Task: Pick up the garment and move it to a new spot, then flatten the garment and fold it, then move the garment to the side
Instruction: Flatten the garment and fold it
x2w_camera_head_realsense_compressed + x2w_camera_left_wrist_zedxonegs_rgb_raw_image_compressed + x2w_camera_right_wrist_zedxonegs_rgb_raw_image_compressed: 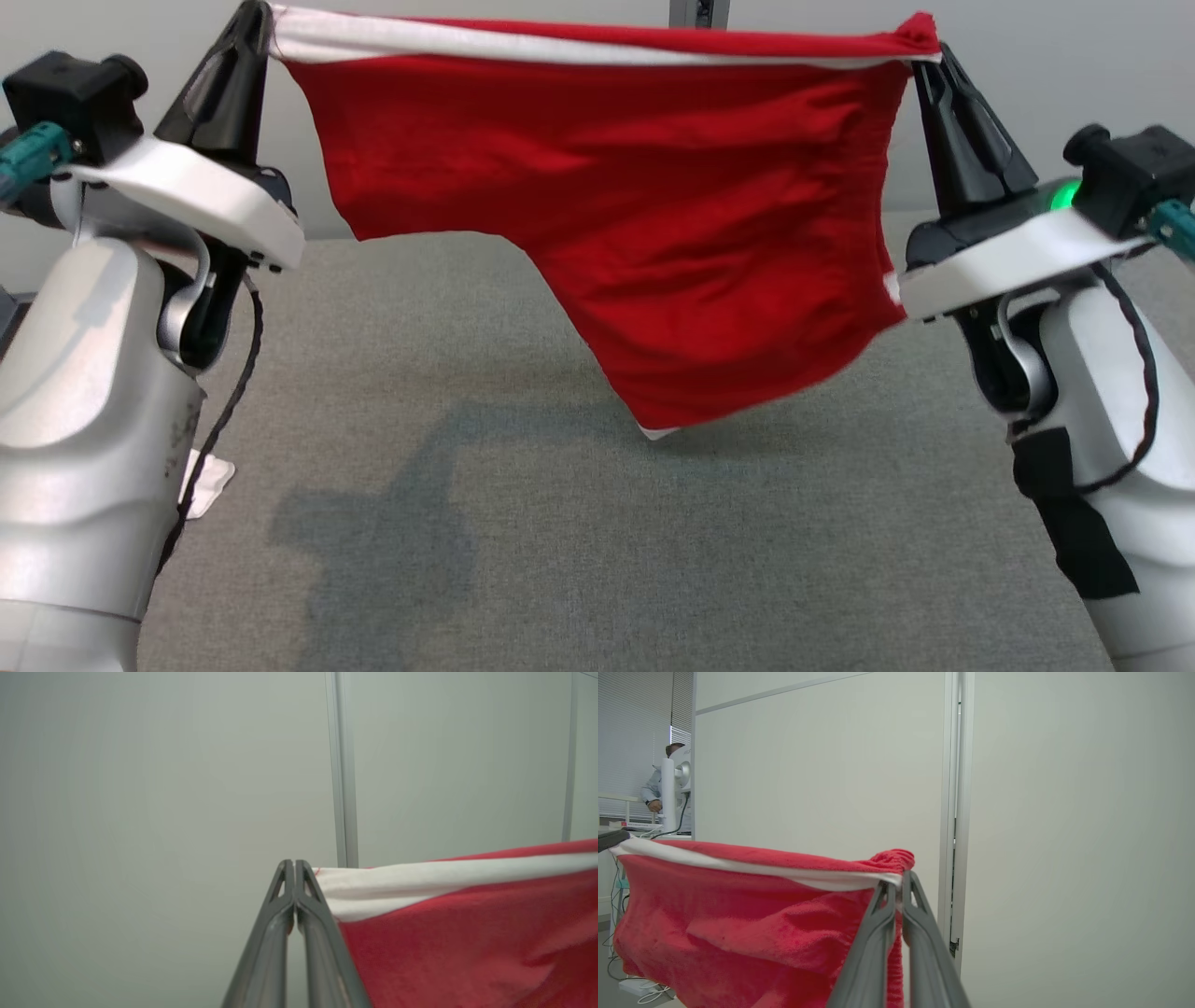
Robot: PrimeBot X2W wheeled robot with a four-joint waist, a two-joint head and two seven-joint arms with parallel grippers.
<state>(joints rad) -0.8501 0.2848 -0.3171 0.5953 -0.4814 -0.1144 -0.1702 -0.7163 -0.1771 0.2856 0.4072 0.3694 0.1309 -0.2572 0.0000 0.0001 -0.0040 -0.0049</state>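
The garment (616,215) is red with a white band along its top edge. It hangs stretched in the air between my two grippers, above the grey table (523,523), its lowest corner dangling over the surface. My left gripper (254,17) is shut on the garment's upper left corner, and in the left wrist view the garment (467,933) runs off to the right of that gripper (295,864). My right gripper (926,47) is shut on the upper right corner. The right wrist view shows the garment (752,924) bunched at that gripper (896,882).
A pale wall (560,5) with a vertical metal post (693,11) stands behind the table. A small white scrap (207,481) lies by my left arm. Far off in the right wrist view, a person (656,788) sits behind a white stand (669,793).
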